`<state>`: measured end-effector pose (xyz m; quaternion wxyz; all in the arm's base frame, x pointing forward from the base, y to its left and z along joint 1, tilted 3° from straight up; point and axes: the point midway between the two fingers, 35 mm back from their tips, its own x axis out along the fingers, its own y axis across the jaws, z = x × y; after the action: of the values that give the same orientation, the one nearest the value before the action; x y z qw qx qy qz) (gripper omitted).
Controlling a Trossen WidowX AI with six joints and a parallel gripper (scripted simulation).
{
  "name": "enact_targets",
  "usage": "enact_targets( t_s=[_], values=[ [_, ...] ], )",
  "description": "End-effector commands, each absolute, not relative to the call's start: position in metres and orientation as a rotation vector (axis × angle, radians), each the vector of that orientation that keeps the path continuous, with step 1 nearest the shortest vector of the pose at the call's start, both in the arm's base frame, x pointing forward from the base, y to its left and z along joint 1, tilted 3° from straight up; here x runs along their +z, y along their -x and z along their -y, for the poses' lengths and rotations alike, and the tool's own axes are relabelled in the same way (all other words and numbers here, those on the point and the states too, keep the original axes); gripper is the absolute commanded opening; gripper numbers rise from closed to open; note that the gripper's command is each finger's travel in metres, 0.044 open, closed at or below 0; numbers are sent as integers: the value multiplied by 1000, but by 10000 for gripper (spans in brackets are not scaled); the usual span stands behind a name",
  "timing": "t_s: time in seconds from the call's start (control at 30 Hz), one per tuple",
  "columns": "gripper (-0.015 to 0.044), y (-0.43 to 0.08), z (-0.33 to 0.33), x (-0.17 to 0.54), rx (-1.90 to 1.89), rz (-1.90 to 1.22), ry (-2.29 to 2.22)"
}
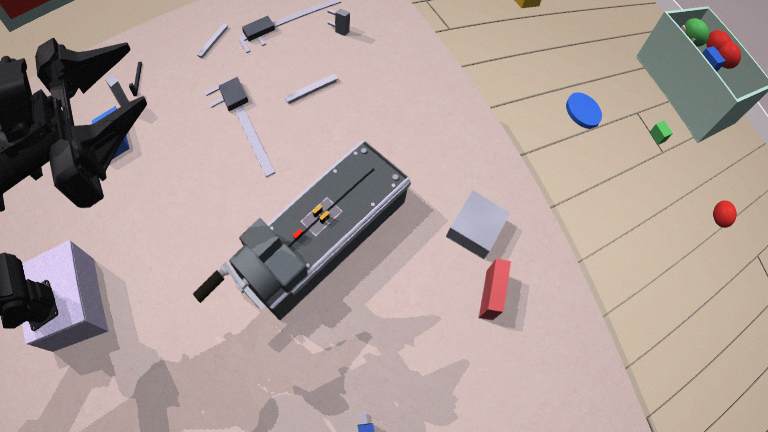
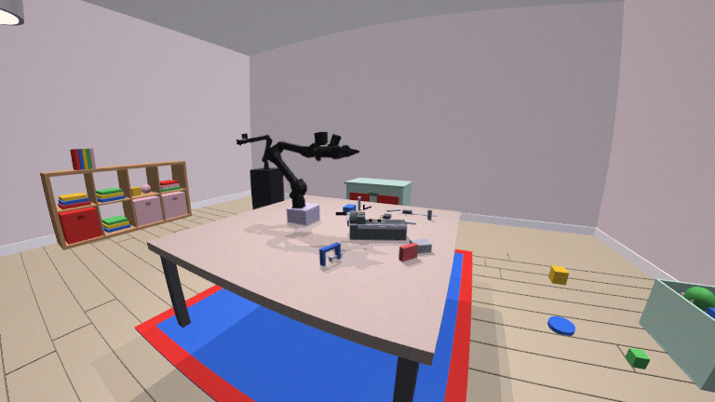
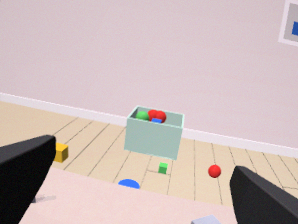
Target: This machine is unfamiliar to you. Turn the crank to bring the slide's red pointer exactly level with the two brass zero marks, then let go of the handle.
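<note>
Nearest the camera, the gripper (image 1: 137, 74) (image 2: 357, 151) (image 3: 145, 161) spreads its tapered matte-black fingers wide, with nothing between them, above the tabletop (image 1: 397, 333) (image 2: 300, 270) (image 3: 125, 202) and well apart from the crank. That crank's dark, cylindrical handle (image 1: 208, 286) (image 2: 341, 213) juts from the rounded grey housing (image 1: 260, 271) (image 2: 356, 218) at one end of the long, boxy machine (image 1: 351, 198) (image 2: 378, 231). A thin dark slot runs along its grey top; the small red pointer (image 1: 298, 233) sits in it, between the housing and the two brass zero marks (image 1: 317, 210) (image 1: 324, 216), short of level with them.

Beyond the machine's far end, a flat-faced grey block (image 1: 477, 222) (image 2: 421, 245) (image 3: 206, 220) lies near a smooth red block (image 1: 495, 289) (image 2: 408, 251). Faintly mottled and pinkish, the tabletop carries shadows and stands over a blue rug (image 2: 279, 344) with a red border. Around it run pale wooden floorboards (image 1: 617, 214) (image 2: 509, 300) (image 3: 100, 135), with a mint-green bin (image 1: 682, 80) (image 2: 684, 329) (image 3: 152, 137) of balls and plain, pinkish-grey walls (image 2: 424, 110) (image 3: 135, 50).
</note>
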<state>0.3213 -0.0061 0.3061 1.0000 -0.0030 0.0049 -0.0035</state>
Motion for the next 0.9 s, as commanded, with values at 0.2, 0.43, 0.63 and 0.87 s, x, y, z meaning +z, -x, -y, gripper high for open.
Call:
enact_targets(
  t_s=[0.2,0.43,0.63,0.87],
  values=[
    [440,-342,12,302,-9,-124,249],
    [440,-368,21,294,28,-270,550],
    [440,-387,29,284,96,-391,798],
    [440,-407,39,270,219,-516,1081]
  ],
)
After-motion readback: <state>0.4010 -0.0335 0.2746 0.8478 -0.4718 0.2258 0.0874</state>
